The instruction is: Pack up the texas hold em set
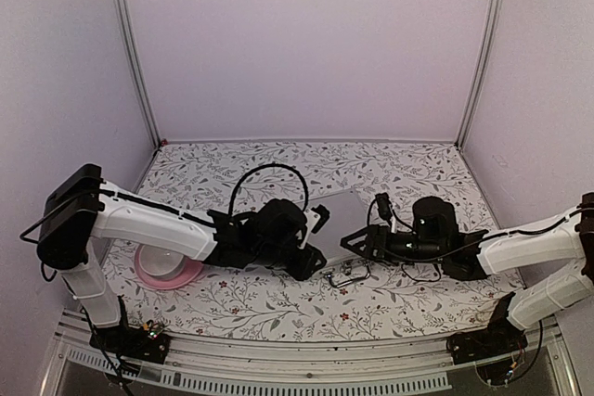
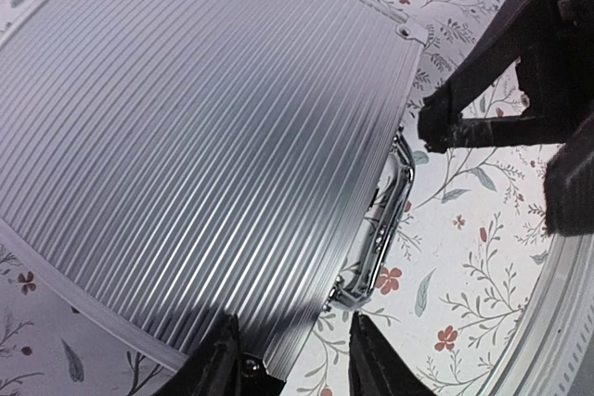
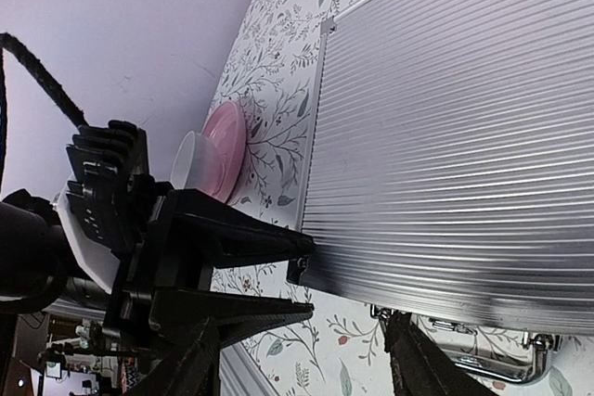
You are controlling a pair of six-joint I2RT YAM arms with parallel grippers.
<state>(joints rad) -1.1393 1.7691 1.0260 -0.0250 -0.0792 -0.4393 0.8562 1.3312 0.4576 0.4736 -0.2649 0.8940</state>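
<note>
The left pincer [image 2: 292,329] is open, with a near corner of the shut silver case [image 2: 204,136] between its fingers. The right pincer [image 3: 306,326] is open too, just by the front edge and metal handle [image 2: 388,222]. The case lies flat on the flowery bench [image 1: 390,169], which stretches behind it to pale walls [image 1: 306,44].

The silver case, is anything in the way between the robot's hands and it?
No, nothing visible is in the way. Both open hands are right at the closed silver case: the left hand at its near corner, the right hand by the side with the handle. The pink plate sits off to the left.
</note>
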